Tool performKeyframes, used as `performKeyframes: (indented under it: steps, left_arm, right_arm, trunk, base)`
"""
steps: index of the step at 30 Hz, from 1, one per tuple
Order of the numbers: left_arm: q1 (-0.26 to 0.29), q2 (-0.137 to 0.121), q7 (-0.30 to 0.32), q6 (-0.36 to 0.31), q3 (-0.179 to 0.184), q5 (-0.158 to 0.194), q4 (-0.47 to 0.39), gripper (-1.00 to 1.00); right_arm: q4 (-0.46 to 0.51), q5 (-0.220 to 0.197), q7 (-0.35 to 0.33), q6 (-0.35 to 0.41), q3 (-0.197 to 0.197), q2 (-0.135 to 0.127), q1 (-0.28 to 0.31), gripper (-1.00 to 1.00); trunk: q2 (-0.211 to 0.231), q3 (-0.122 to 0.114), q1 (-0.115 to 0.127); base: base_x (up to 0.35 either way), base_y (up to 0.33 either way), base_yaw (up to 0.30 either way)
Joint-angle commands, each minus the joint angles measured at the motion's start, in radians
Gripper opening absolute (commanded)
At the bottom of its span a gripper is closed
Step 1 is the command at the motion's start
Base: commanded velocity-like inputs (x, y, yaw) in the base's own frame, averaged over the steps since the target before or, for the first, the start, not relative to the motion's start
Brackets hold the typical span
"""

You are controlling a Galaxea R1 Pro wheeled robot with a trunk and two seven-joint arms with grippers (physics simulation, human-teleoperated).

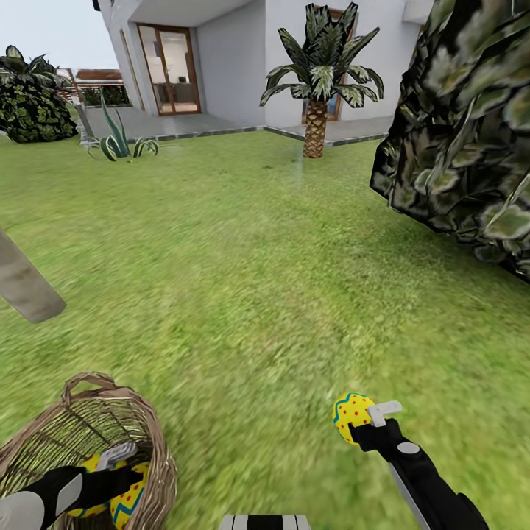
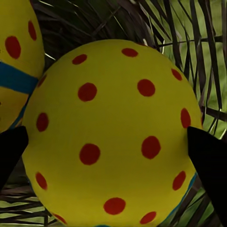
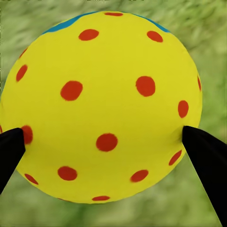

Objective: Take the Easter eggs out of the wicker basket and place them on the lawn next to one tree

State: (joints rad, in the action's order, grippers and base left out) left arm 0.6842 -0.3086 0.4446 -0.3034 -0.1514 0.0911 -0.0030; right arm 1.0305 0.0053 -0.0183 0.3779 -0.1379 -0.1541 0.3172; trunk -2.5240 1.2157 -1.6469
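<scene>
Left gripper sits down in the basket, fingers clamped on 1 dotted egg; a 2nd egg lies just beside it. Right gripper holds the 3rd egg pinched above the lawn. Pale trunk stands beyond the basket. Risks: lifting could snag the wicker and tip the basket; smooth round eggs may slip from the narrow tips.

White house with a glazed door across the top of the frame. Short palm at upper centre, beside grey paving. Spiky agave and dark bush at upper left.
</scene>
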Motion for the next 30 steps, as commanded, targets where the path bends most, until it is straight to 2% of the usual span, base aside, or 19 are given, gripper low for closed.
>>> performKeyframes:
  steps: [1, 22, 30]
  left_arm:
    - [0.0, 0.0, 0.001, -0.01, -0.002, 0.007, 0.0, -1.0]
    - [0.0, 0.008, 0.0, -0.012, -0.001, 0.007, 0.0, -1.0]
    - [0.0, 0.009, -0.003, -0.017, -0.002, 0.007, 0.0, -1.0]
  right_arm:
    - [0.002, 0.001, -0.002, 0.006, -0.001, -0.001, 0.0, -1.0]
    - [-0.004, 0.001, -0.002, 0.009, 0.0, -0.002, 0.0, -1.0]
    - [-0.01, 0.001, -0.002, 0.009, -0.004, -0.001, 0.0, -1.0]
  trunk:
    - [0.0, 0.001, 0.0]
    - [0.0, 0.001, 0.0]
    - [0.002, -0.03, 0.004]
  base:
    - [0.0, 0.0, 0.0]
    - [0.0, 0.0, 0.0]
    - [-0.009, 0.0, 0.0]
